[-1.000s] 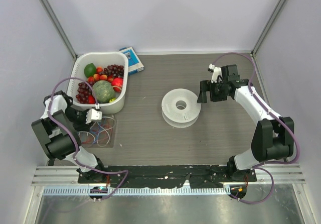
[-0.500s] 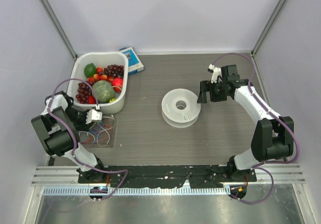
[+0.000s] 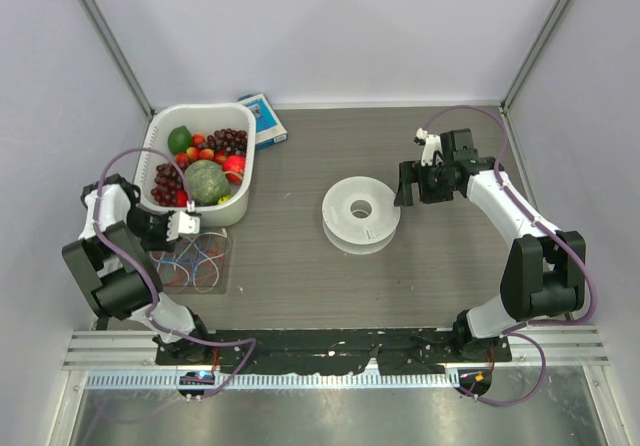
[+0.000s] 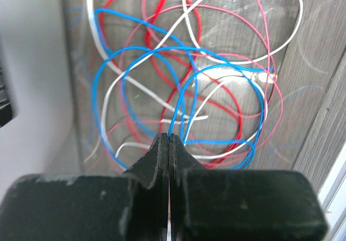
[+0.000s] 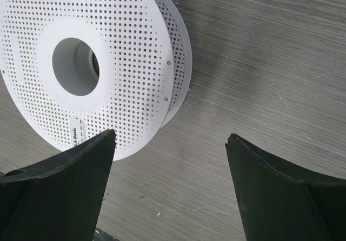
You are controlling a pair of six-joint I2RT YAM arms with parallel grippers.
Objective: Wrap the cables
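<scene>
The cables (image 3: 197, 259) lie as a loose tangle of thin blue, red and white loops on a clear sheet (image 3: 222, 278) at the left of the table, just in front of the fruit bowl. My left gripper (image 3: 186, 225) is at the tangle's left edge. In the left wrist view its jaws are pressed together at the tips (image 4: 170, 138) with the blue cable (image 4: 174, 123) pinched between them. Red and white loops (image 4: 184, 79) spread out beyond. My right gripper (image 3: 408, 188) hovers open just right of the white perforated spool (image 3: 360, 209), with only bare table between its fingers (image 5: 170, 135).
A white bowl (image 3: 252, 156) full of fruit stands at the back left, close behind the left gripper. A blue box (image 3: 262, 119) lies behind it. The spool (image 5: 135, 35) lies flat mid-table. Grey walls close in on both sides.
My left gripper has closed, pinching the blue cable, and the left arm has shifted slightly back and left. The right arm and the spool have stayed where they were.
</scene>
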